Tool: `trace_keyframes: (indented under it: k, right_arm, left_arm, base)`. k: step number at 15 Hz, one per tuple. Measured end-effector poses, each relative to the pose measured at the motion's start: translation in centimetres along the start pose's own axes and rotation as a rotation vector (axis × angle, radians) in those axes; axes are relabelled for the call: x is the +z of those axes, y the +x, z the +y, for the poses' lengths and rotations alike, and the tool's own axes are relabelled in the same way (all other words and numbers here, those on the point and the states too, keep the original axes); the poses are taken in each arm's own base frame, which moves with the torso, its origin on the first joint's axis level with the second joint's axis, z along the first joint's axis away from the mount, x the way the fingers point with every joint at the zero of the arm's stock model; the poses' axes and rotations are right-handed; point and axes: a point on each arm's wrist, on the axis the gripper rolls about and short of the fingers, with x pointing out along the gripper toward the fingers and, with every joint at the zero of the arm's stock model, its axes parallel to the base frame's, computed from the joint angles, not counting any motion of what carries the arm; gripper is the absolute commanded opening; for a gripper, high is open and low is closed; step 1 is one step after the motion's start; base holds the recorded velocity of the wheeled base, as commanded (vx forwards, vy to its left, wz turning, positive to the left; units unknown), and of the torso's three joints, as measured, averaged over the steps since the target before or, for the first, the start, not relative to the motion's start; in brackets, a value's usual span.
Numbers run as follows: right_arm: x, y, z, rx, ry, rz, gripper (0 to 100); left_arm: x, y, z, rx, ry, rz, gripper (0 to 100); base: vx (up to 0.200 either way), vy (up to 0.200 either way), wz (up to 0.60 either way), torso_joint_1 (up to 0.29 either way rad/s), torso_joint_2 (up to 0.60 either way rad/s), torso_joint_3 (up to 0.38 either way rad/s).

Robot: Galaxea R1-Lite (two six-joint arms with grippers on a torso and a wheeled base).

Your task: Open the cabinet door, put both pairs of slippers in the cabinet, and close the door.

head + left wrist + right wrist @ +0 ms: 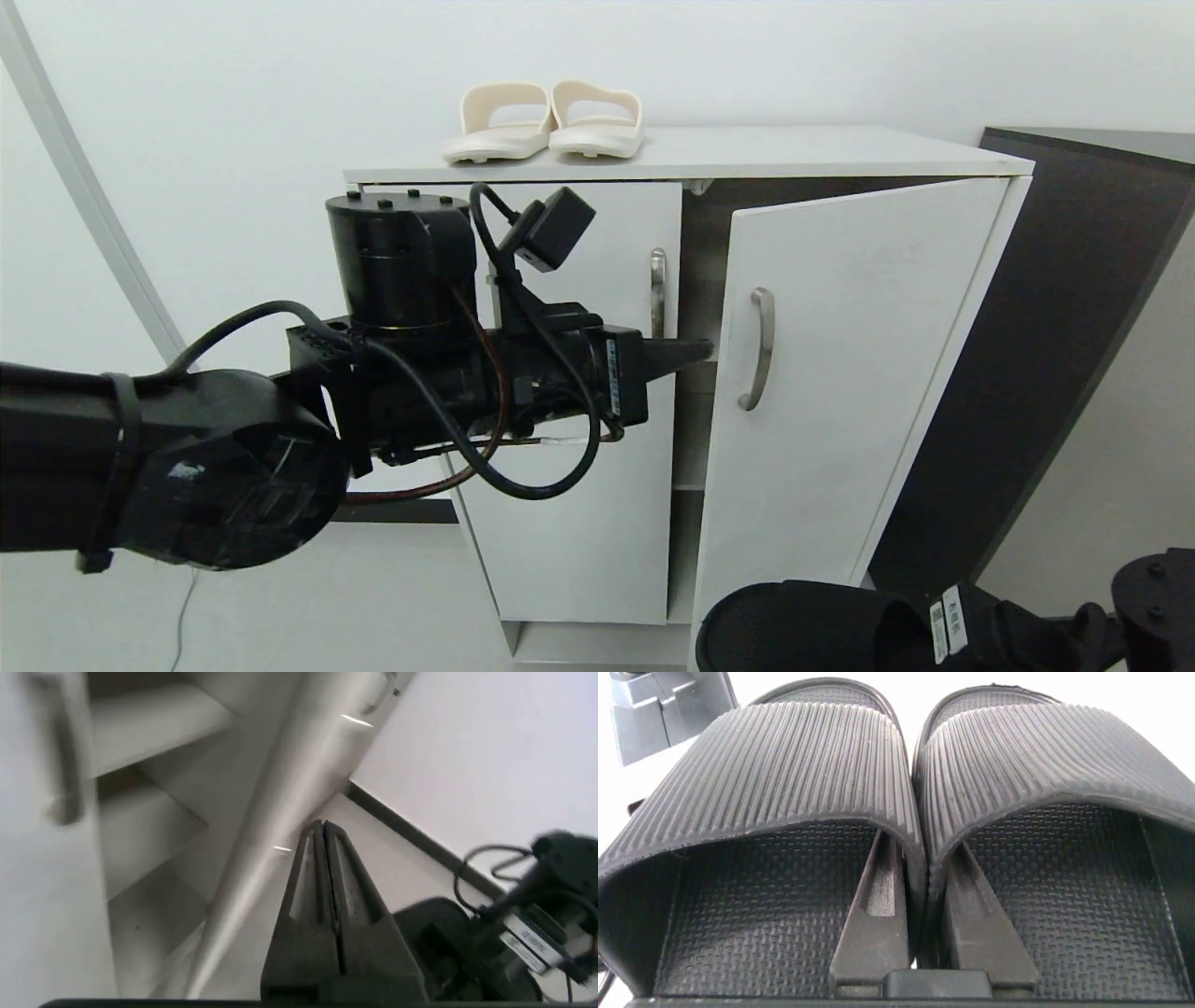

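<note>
Black slippers (785, 775), pinched together by the clamped right gripper (920, 859), hang low by the cabinet (840, 149), whose right door (840, 392) stands ajar with the closed, empty left gripper (700, 351) at its edge; both pairs, including the beige slippers (546, 121) on top, are not yet stowed.

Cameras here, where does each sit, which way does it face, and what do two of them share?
Head view: on the head, facing forward and down at the cabinet; the left arm crosses it, left pincer by the ajar door.
Left wrist view: on the left wrist, facing along the shut left pincer toward the ajar door and shelves.
Right wrist view: on the right wrist, facing along the right pincer, shut on the black slippers.
Shared: head and right wrist views both show the black slippers.
</note>
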Motion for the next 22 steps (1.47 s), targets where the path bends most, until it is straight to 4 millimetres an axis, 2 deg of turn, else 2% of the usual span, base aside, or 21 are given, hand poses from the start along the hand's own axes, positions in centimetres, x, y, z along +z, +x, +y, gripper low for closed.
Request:
trace_keyframes:
  k: [3,6,13,16,19,22]
  right_arm:
    - [0.0,0.0,0.1,0.006,-0.003,0.000,0]
    - [-0.5,-0.1,0.6,0.032,-0.009,0.018,0]
    - [-1.2,-0.1,1.2,0.055,-0.015,0.043,0]
    - [-1.2,-0.1,1.2,0.057,-0.015,0.045,0]
    - [-1.2,-0.1,1.3,0.062,-0.018,0.046,0]
    - [-1.4,-0.1,1.4,0.069,-0.046,0.052,0]
  left_arm:
    - [0.3,0.4,1.4,0.020,-0.035,-0.035,0]
    - [0.4,2.3,2.7,0.018,-0.045,-0.058,0]
    - [-0.8,6.1,3.4,-0.015,-0.077,-0.036,0]
    - [-1.3,6.8,3.7,-0.015,-0.084,-0.027,0]
    - [-1.8,7.9,2.2,-0.053,-0.079,-0.016,0]
    - [-2.1,9.1,-1.0,-0.063,-0.058,-0.053,0]
  base:
    - [0.000,0.000,0.00,0.000,0.00,0.000]
    - [0.000,0.000,0.00,0.000,0.00,0.000]
    - [0.000,0.000,0.00,0.000,0.00,0.000]
    - [-0.200,0.000,0.00,0.004,0.01,0.001]
    - [-0.200,0.000,0.00,0.002,0.01,0.006]
    - [0.000,0.000,0.00,0.000,0.00,0.000]
